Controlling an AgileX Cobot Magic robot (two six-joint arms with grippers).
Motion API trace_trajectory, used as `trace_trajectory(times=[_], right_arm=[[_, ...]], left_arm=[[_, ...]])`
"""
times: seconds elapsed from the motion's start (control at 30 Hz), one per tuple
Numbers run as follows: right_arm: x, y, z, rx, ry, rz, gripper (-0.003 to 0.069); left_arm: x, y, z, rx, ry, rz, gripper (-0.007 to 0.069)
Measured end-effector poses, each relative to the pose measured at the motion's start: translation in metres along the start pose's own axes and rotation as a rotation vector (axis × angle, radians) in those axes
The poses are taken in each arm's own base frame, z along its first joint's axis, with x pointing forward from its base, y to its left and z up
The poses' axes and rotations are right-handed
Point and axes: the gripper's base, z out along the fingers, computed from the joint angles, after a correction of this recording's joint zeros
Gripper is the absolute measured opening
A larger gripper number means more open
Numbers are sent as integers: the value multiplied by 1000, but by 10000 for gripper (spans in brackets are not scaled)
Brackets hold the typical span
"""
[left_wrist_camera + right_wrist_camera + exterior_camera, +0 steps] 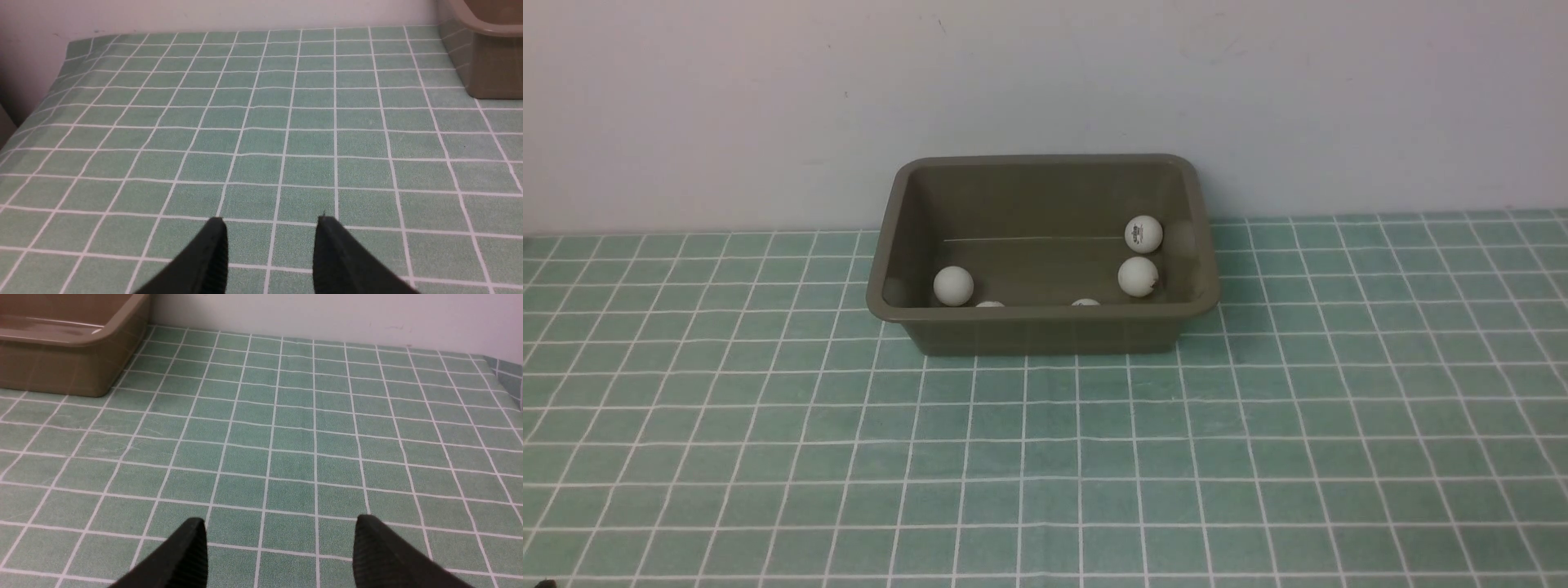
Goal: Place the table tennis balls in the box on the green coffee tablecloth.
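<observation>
Balls point(1143, 234) sit inside the olive-brown box point(1045, 327) at upper centre of the front view, on the green checked tablecloth point(1045, 457); three show whole, two more peek as white slivers over the near rim, and any sixth is hidden. Neither arm appears in that view. Each wrist view shows only black fingertips, the left gripper point(270, 228) and right gripper point(280, 531) both spread apart and empty above bare cloth, the box cut off at a frame corner.

The box point(1042, 331) sits on the tablecloth point(1045, 457) against the wall point(1045, 73); the balls point(953, 285) lie inside it.
</observation>
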Motion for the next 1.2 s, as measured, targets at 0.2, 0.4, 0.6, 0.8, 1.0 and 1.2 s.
trace_trajectory(times=[0.2, 0.4, 0.6, 0.8, 1.0, 1.2], right_arm=[[0, 0, 0, 0, 0, 0, 440], [0, 1, -1, -18, -11, -14, 440], [-1, 8, -5, -131, -47, -56, 440], [0, 9, -6, -148, -48, -64, 440], [-8, 6, -6, -108, -133, -35, 440], [0, -3, 6, 2, -277, 23, 440]], left_arm=[[0, 0, 0, 0, 1, -1, 268], [0, 0, 0, 0, 1, -1, 268], [0, 0, 0, 0, 2, -1, 268], [0, 0, 0, 0, 2, -1, 268], [0, 0, 0, 0, 3, -1, 268], [0, 0, 0, 0, 4, -1, 268]])
